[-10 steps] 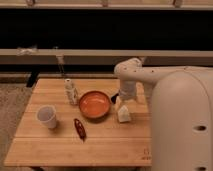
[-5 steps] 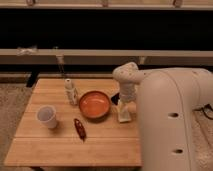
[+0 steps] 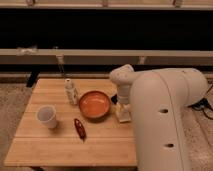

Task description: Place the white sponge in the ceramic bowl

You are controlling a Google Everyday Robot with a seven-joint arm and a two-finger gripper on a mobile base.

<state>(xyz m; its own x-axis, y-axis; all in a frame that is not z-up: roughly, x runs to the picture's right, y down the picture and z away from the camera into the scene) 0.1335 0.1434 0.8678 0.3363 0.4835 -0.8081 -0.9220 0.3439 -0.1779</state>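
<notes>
On my one camera view, the bowl [image 3: 95, 105] sits about mid-desk, a little toward the right edge. All I see in it is its own glossy orange inside. The white cup [image 3: 46, 116] stands upright near the left edge, and I cannot make out its contents.

The gripper [image 3: 122, 107] hangs down at a slight tilt just beside the bowl's right rim, close to the right edge of the desk [image 3: 60, 150]. Its tip is on the white sponge [image 3: 122, 116], which lies on the wood outside the bowl. I cannot tell how wide the gripper is, or whether it has hold of the sponge.

A small white bottle [image 3: 71, 92] stands left of the bowl, toward the far edge. A dark red oblong thing [image 3: 79, 128] lies between cup and bowl, nearer the front edge. The robot's bulky white arm [image 3: 162, 125] covers the desk's right front corner.
</notes>
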